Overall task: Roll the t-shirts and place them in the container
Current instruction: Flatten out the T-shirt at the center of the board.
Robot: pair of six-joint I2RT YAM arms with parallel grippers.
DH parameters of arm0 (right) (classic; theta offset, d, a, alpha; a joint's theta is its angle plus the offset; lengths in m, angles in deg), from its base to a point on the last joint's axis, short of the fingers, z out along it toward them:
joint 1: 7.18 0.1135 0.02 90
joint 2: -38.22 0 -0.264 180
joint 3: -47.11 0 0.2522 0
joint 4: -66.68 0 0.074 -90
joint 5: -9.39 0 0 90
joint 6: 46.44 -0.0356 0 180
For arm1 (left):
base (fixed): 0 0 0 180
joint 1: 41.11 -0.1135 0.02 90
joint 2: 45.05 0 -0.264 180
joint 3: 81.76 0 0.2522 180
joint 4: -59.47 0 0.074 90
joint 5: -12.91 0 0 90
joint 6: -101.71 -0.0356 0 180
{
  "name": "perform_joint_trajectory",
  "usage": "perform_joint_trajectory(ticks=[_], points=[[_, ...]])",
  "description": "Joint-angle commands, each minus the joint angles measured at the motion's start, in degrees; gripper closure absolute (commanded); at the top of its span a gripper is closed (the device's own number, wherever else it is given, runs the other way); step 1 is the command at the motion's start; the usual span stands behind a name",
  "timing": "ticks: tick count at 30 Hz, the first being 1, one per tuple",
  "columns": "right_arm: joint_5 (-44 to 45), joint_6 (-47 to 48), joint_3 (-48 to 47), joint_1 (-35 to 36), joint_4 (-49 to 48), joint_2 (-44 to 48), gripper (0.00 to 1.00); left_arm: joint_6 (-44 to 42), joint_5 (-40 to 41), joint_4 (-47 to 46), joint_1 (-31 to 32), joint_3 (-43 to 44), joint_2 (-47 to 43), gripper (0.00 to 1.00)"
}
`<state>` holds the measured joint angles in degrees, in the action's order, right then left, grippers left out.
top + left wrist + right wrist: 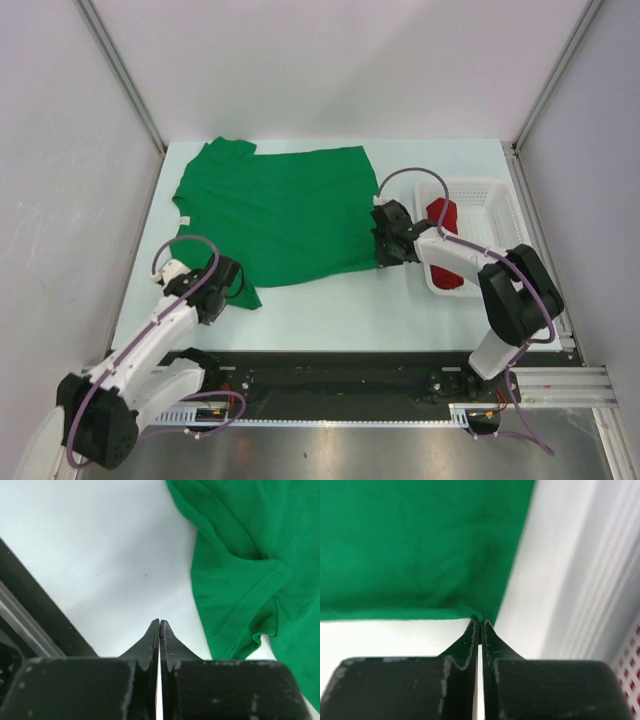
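A bright green t-shirt point(280, 210) lies spread flat on the white table, with its small white neck label point(183, 220) at the left. My right gripper point(380, 258) is shut on the shirt's near right hem corner; in the right wrist view the green cloth point(420, 545) runs into the closed tips point(480, 622). My left gripper point(232, 283) is shut and empty just left of the near sleeve point(240, 580), its tips point(159, 625) over bare table. A red rolled t-shirt point(441, 215) lies in the white mesh basket point(490, 185).
The basket stands at the table's right side, close beside my right arm; its wall shows in the right wrist view point(625, 660). Grey enclosure walls stand left, right and behind. A black rail point(350, 375) runs along the near table edge.
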<state>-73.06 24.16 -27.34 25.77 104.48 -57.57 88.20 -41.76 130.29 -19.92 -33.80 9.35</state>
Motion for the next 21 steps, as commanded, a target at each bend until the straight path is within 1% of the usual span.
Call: perform_joint_trajectory(ticks=[1, 2, 3, 5, 7, 8, 9, 10, 11, 12, 13, 15, 16, 20, 21], points=[[4.4, -0.55, 3.28, -0.25, 3.21, 5.69, 1.0, 4.55, 0.44, 5.43, -0.36, -1.76, -7.0, 0.99], [4.49, -0.73, 3.64, -0.34, 3.21, 6.48, 1.0, 2.46, 0.09, 2.65, -0.36, -2.46, -9.8, 0.95], [4.49, -0.73, 3.91, -0.25, 3.3, 7.62, 1.0, -0.09, -0.26, 0.27, -0.53, -2.73, -10.61, 0.84], [4.31, -0.9, 4.08, -0.25, 3.48, 8.33, 1.0, -3.53, -0.53, -3.52, -0.54, -1.77, -9.93, 0.82], [3.7, -0.82, 4.08, -0.25, 2.78, 8.86, 1.0, -6.16, -0.35, -6.07, -0.54, -0.02, -6.51, 0.74], [3.52, -0.73, 4.08, -0.25, 2.51, 8.95, 1.0, -6.18, -0.18, -6.17, -0.54, 2.34, -4.49, 0.69], [3.35, -0.38, 4.0, -0.43, 2.08, 9.04, 1.0, -6.18, 0.09, -6.08, -0.54, 3.76, 0.58, 0.61], [3.0, -0.38, 4.0, -0.6, 1.46, 9.04, 1.0, -6.44, 0.0, -6.43, -0.45, 5.17, 2.72, 0.58], [2.91, -0.29, 3.91, -0.69, 1.28, 8.87, 1.0, -6.53, 0.0, -6.87, -0.36, 7.79, 5.17, 0.51], [2.82, -0.29, 3.91, -0.87, 1.11, 8.69, 1.0, -6.53, 0.17, -7.13, -0.19, 9.12, 9.03, 0.48], [2.56, -0.38, 3.91, -1.22, 1.02, 8.6, 1.0, -6.27, 0.52, -7.48, -0.18, 10.27, 11.15, 0.47], [2.55, -0.38, 3.91, -1.31, 1.28, 7.9, 1.0, -5.83, 0.96, -7.75, -0.19, 13.69, 14.24, 0.41], [2.73, -0.38, 4.0, -1.31, 1.37, 7.64, 1.0, -6.17, 0.97, -8.36, -0.18, 14.84, 17.3, 0.41], [2.91, -0.11, 4.0, -1.31, 1.28, 6.58, 1.0, -5.83, 0.62, -8.37, -0.27, 20.8, 24.87, 0.39], [2.82, -0.03, 4.0, -1.31, 1.11, 6.58, 1.0, -4.52, 0.53, -7.93, -0.19, 21.78, 26.37, 0.39]])
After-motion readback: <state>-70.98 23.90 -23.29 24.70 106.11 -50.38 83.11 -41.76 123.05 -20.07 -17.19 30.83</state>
